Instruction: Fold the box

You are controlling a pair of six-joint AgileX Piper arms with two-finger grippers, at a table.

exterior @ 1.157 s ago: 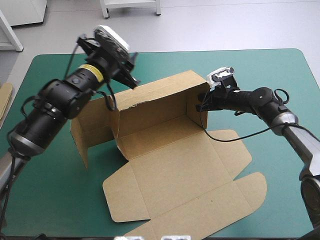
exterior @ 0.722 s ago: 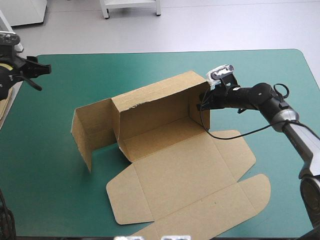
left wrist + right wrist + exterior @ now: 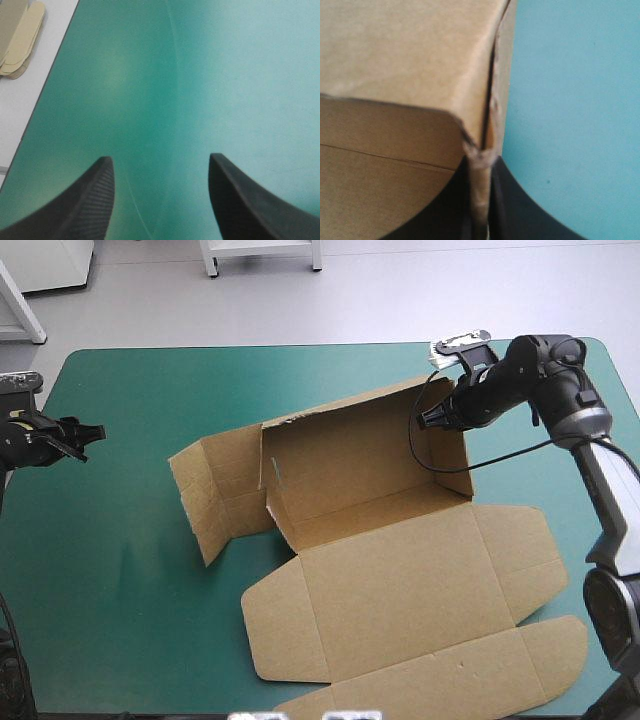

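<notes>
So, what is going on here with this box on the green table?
A two-armed robot is folding a brown cardboard box on a table with a teal-green cover. The right claw is shut on the box's upper right corner, where the raised back and end walls meet; the front panels lie flat. The left claw is open and empty above bare cover near the table's left edge, apart from the box. Beyond that edge lie pale board pieces.

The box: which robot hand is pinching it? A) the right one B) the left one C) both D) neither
A: the right gripper is shut on an upright wall of the box, while the left gripper stands open, far from it.
</notes>
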